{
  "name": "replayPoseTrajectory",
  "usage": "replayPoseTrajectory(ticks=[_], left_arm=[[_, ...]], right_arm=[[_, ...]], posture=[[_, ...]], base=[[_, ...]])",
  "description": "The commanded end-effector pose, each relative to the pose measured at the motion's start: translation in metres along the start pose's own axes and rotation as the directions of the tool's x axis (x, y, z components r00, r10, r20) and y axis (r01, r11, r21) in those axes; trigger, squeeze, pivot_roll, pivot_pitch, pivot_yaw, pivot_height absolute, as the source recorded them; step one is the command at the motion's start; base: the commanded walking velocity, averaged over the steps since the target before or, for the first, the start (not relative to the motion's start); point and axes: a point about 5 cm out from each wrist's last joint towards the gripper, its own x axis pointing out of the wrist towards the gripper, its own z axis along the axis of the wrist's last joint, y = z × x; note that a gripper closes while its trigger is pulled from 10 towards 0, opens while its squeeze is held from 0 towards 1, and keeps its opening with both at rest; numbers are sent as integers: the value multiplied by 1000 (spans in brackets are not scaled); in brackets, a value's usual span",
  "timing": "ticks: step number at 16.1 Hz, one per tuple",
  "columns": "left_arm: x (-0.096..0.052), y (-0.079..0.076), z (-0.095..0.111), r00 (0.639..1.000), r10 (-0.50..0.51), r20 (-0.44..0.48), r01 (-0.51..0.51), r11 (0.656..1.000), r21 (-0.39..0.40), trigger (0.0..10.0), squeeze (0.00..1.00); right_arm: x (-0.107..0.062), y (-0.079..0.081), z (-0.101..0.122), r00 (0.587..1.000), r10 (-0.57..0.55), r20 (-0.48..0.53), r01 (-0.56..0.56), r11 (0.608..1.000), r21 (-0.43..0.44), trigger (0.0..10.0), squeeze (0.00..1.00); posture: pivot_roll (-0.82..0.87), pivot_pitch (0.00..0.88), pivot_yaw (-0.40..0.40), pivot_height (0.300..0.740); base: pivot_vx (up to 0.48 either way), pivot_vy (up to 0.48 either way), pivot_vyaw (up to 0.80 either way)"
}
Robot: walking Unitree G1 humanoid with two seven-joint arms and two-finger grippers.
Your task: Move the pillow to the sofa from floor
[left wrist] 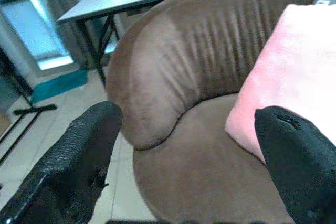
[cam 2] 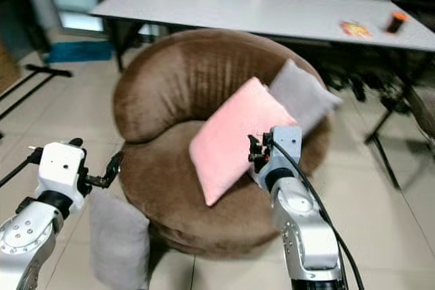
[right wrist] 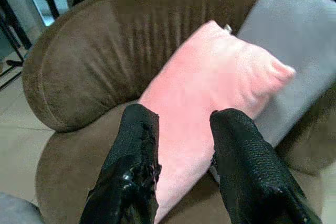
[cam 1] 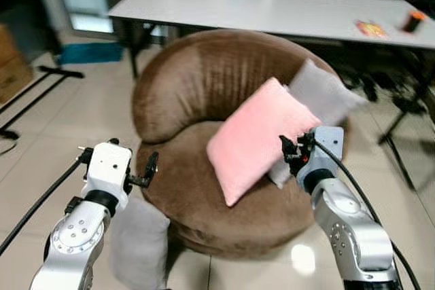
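Here's the round brown sofa [cam 1: 204, 100], and the pink pillow [cam 1: 255, 137] lies on its seat, tilted up against the curved backrest. Behind it a grey pillow [cam 1: 323, 93] leans on the sofa's right side, touching the pink one along its upper edge.

The right gripper [right wrist: 181, 145] sits just in front of the pink pillow's lower right edge. In the right wrist view its two black fingers [right wrist: 136, 161] stand a narrow gap apart with nothing between them; the pink fabric shows through the gap, but whether the tips touch the pillow can't be made out. In the head views that gripper's grey wrist block is just beside the pillow's corner.

Over on the other side, the left gripper [left wrist: 189, 145] hovers by the sofa's left front edge, fingers spread wide, holding nothing. One finger [left wrist: 79, 156] frames the backrest's end, the other frames the pink pillow's side.

Down on the tiled floor [cam 1: 61, 134], a second grey pillow [cam 1: 139, 242] stands against the sofa's base, just below the left arm.

Behind the sofa runs a long white table [cam 1: 272, 8] with a small orange-topped item [cam 1: 413, 20] near its far right end.
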Motion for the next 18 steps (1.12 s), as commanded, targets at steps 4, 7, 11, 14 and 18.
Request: replayPoseTrajectory(ticks=[4,7,11,14,18], left_arm=[[4,-2,4,1000,-23,16,23,1000,11,10000,0],[7,1,3,1000,-14,17,13,1000,18,10000,0],[10,1,5,1000,-11,28,10,1000,24,10000,0],[11,0,6,999,-6,39,5,1000,14,10000,0],[15,4,8,998,16,53,-16,1000,-2,10000,0]], right_arm=[[0,0,1,1000,8,9,-8,1000,13,10000,0],[2,1,-2,999,32,1,-32,999,-5,10000,0],[3,7,-1,996,90,-6,-91,996,-13,10000,0],[6,11,-3,994,106,-8,-106,994,4,10000,0],[8,11,-3,996,87,-9,-87,996,6,10000,0]], posture=[[-57,0,-8,740],[-59,0,-9,740],[-48,0,-16,740],[-40,0,-18,740],[-51,0,-14,740]], base=[[0,332,0],[0,340,0],[0,341,547],[0,226,0],[0,0,0]])
